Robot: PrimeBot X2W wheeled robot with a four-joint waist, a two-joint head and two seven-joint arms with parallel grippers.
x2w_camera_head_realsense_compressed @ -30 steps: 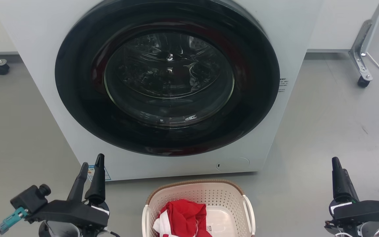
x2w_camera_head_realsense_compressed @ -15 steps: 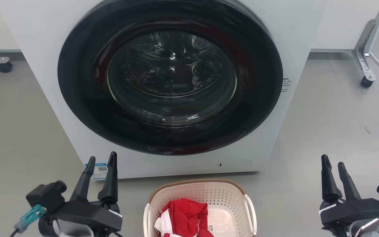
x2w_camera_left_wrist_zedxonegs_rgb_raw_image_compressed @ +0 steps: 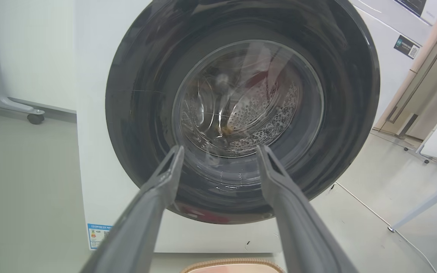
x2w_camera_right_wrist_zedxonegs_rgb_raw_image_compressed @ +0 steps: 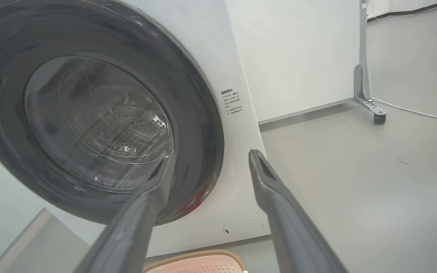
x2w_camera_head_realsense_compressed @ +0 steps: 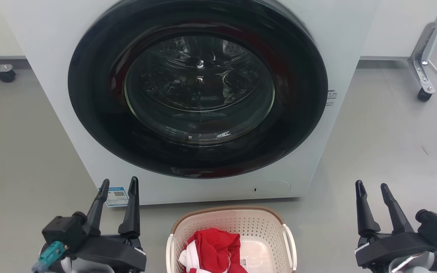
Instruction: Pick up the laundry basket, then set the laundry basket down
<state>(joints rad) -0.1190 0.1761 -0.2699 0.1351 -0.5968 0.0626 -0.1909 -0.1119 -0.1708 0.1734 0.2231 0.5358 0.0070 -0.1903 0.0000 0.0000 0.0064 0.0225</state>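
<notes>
I see the grey floor [x2w_camera_head_realsense_compressed: 385, 144] across the head view, and on it the white washer [x2w_camera_head_realsense_compressed: 355, 38] fills everything from 10 to 2 o'clock, its round dark door [x2w_camera_head_realsense_compressed: 197, 89] shut and facing me. The laundry basket [x2w_camera_head_realsense_compressed: 249, 227] sits on the floor at 6 o'clock, just in front of the washer's base and apart from it, its near end cut off by the frame edge. Its brown rim also peeks in at 6 o'clock in both wrist views, below the fingers.

My left gripper [x2w_camera_head_realsense_compressed: 119, 182] hangs at 7 o'clock, to the left of the basket, fingers spread apart and holding nothing. My right gripper [x2w_camera_head_realsense_compressed: 372, 185] hangs at 4 o'clock, well to the right of the basket, fingers likewise parted around empty air. Neither one touches the basket or its white side handles.

A red garment [x2w_camera_head_realsense_compressed: 212, 246] with a white edge lies bunched in the basket's left half. A small blue-and-white sticker [x2w_camera_head_realsense_compressed: 117, 195] on the washer's lower corner shows between my left fingers. A caster [x2w_camera_head_realsense_compressed: 424, 94] stands at 2 o'clock.
</notes>
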